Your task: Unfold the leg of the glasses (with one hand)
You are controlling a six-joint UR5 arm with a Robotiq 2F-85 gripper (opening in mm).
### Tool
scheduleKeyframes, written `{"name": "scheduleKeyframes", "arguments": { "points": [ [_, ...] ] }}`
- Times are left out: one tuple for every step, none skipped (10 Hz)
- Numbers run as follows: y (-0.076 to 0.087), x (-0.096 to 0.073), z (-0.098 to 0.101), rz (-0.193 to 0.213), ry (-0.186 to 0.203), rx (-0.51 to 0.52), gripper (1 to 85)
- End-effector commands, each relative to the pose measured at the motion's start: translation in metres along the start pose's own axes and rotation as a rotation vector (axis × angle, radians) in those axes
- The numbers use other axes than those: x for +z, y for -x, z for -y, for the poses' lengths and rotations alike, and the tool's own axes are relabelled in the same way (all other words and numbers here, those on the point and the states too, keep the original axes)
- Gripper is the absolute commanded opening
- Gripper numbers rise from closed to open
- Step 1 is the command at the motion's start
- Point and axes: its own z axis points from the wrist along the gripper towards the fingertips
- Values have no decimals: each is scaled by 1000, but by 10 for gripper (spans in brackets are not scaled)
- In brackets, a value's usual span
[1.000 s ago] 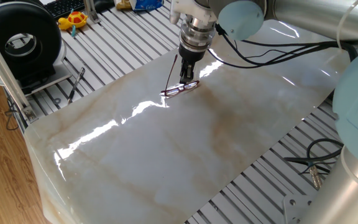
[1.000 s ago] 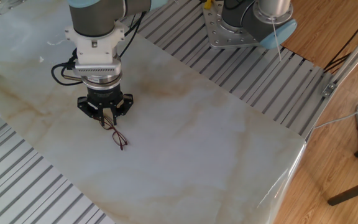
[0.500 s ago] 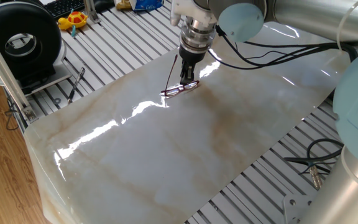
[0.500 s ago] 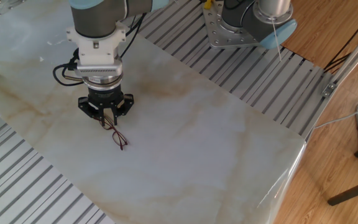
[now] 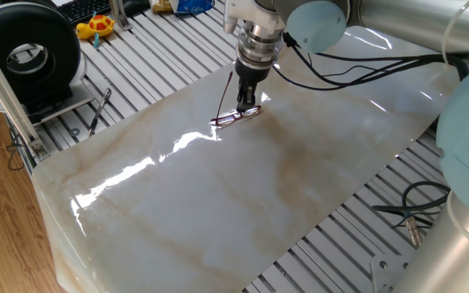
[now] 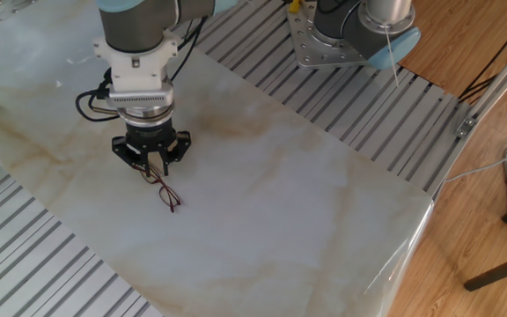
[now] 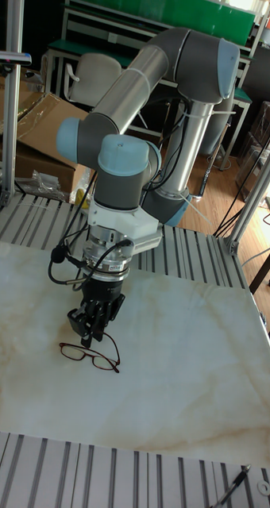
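The glasses (image 5: 236,116) lie on the pale marble slab (image 5: 218,203), lenses down and small beside the hand. In the other fixed view the glasses (image 6: 169,194) sit just in front of the fingers, and in the tall view the glasses (image 7: 89,355) show two oval lenses with one leg angling off to the right. The hand, my black gripper (image 5: 247,104) (image 6: 153,173) (image 7: 89,337), points straight down with its tips at the frame's far end. Its fingers stand partly open, above the thin wire. A thin dark line rises from the frame's left end beside the gripper.
A black pen-like tool (image 5: 100,110) lies on the slatted metal table left of the slab. A round black device (image 5: 31,49) and a yellow toy (image 5: 96,26) stand at the far left. Loose cables (image 5: 418,207) lie at the right, near the arm's base.
The gripper has stayed still over the glasses. The glasses lie where they were.
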Motion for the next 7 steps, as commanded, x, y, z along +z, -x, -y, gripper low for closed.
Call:
{"name": "scheduleKeyframes", "arguments": {
  "points": [
    [1,-3,6,5,-15,-5,337],
    [0,-1,5,3,-10,-9,337],
    [-1,0,5,0,-11,-16,337],
    [-1,1,2,1,-1,-15,337],
    [-1,2,1,0,-2,-15,340],
    [1,5,0,2,-5,-15,340],
    [3,9,-1,3,-8,-15,340]
  ]
}}
